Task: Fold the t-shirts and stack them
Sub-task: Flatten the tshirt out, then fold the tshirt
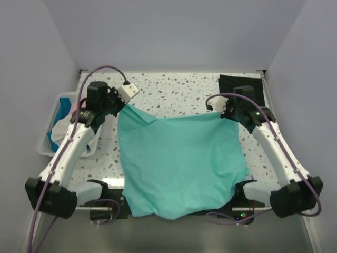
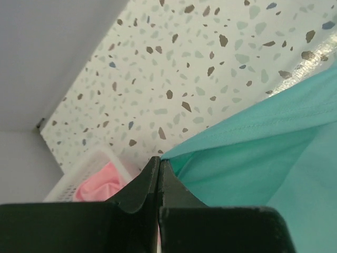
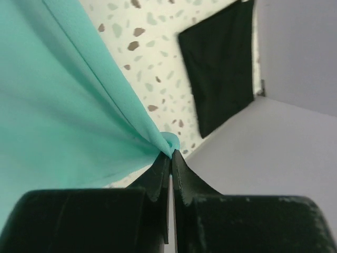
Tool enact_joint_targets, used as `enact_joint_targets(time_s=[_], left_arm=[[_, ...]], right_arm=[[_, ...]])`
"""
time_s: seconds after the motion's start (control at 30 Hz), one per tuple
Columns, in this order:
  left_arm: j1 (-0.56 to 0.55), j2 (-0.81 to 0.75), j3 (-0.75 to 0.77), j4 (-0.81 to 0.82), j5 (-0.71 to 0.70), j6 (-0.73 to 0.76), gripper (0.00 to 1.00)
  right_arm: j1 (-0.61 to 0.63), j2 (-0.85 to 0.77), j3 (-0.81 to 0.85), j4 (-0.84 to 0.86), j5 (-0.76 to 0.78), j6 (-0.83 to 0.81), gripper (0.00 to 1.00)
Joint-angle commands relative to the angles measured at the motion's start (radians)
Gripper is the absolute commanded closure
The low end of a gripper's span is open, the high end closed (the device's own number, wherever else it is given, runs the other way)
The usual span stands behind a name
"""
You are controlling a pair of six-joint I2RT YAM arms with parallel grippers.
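A teal-green t-shirt (image 1: 179, 161) hangs spread between both arms, its lower part draped over the table's near edge. My left gripper (image 1: 120, 107) is shut on its far left corner; in the left wrist view the jaws (image 2: 159, 161) pinch the teal cloth (image 2: 253, 158). My right gripper (image 1: 219, 112) is shut on the far right corner, where the cloth (image 3: 63, 105) bunches at the fingertips (image 3: 171, 154). A folded black t-shirt (image 1: 239, 84) lies flat at the back right corner, also in the right wrist view (image 3: 221, 63). A pink t-shirt (image 2: 102, 184) sits in the basket.
A white slatted plastic basket (image 1: 48, 129) stands on the table's left edge, holding blue, pink and white cloth. The speckled tabletop (image 1: 174, 92) is bare behind the teal shirt. Grey walls close in on the left, back and right.
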Motion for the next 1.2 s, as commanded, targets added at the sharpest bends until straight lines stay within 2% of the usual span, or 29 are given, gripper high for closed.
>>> enact_joint_targets(time_s=[0.0, 0.1, 0.13, 0.17, 0.27, 0.4, 0.6, 0.7, 0.83, 1.17], left_arm=[[0.008, 0.154, -0.015, 0.262, -0.001, -0.001, 1.00], [0.006, 0.356, 0.046, 0.310, 0.003, -0.021, 1.00], [0.006, 0.408, 0.102, 0.311, -0.003, -0.027, 1.00], [0.006, 0.507, 0.132, 0.310, -0.009, -0.035, 1.00], [0.006, 0.672, 0.259, 0.290, -0.027, -0.047, 1.00], [0.006, 0.791, 0.379, 0.258, -0.072, -0.064, 1.00], [0.005, 0.777, 0.425, 0.219, -0.113, -0.098, 1.00], [0.000, 0.759, 0.424, 0.190, -0.141, -0.119, 1.00], [-0.012, 0.736, 0.411, 0.120, -0.087, -0.122, 1.00], [-0.170, 0.539, 0.261, -0.125, -0.087, -0.109, 1.00]], right_arm=[[-0.006, 0.139, -0.076, 0.244, 0.019, -0.011, 1.00], [-0.006, 0.276, -0.067, 0.332, 0.024, -0.014, 1.00], [-0.007, 0.372, -0.051, 0.343, 0.022, -0.010, 1.00], [-0.010, 0.413, -0.018, 0.355, 0.024, -0.005, 1.00], [-0.027, 0.575, 0.068, 0.381, 0.016, -0.005, 1.00], [-0.047, 0.712, 0.183, 0.373, 0.009, -0.022, 1.00], [-0.093, 0.778, 0.303, 0.332, -0.022, -0.036, 1.00], [-0.119, 0.778, 0.311, 0.327, -0.036, -0.046, 1.00], [-0.139, 0.769, 0.291, 0.317, -0.059, -0.077, 1.00], [-0.153, 0.709, 0.237, 0.235, -0.126, -0.151, 1.00]])
